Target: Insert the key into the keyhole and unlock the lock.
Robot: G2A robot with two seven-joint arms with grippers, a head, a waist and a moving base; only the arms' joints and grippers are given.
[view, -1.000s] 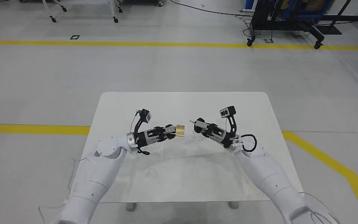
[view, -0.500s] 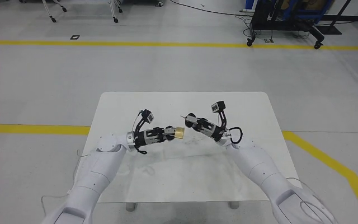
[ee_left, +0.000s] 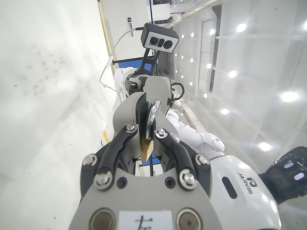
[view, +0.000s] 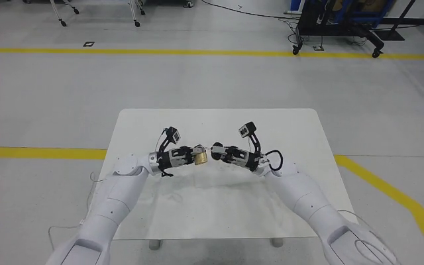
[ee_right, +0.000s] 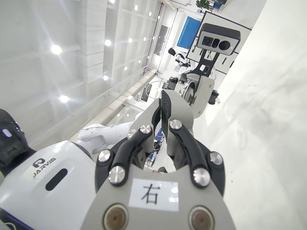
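**Mia:** What was the left tool doing?

**Ben:** The left tool (view: 190, 157) was up over the worktop (view: 218, 205). It was squeezed tight on the lock (view: 199, 158). The gold lock stuck out at the side of its tips.

**Mia:** Did the left tool's own camera see the lock?

**Ben:** Yes. Gold showed in the gap in the middle of the tool, close to its palm. A shiny silver bit (ee_left: 152, 112) sat further out, by its tips. I could not tell if that bit was part of the lock or part of the key.

**Mia:** Where was the key?

**Ben:** From above, the key (view: 209, 148) was a thin little thing. It poked out of the right tool's tip and pointed at the lock. It was just beside the lock, maybe touching. I could not tell if its end was inside the lock.

**Mia:** And the right tool?

**Ben:** The right tool (ee_right: 163, 99) had its two fingers (ee_right: 181, 114) pressed together on the key. From its own camera the key was hidden behind the black pads (ee_right: 165, 110). The two tools were tip to tip, very near each other.
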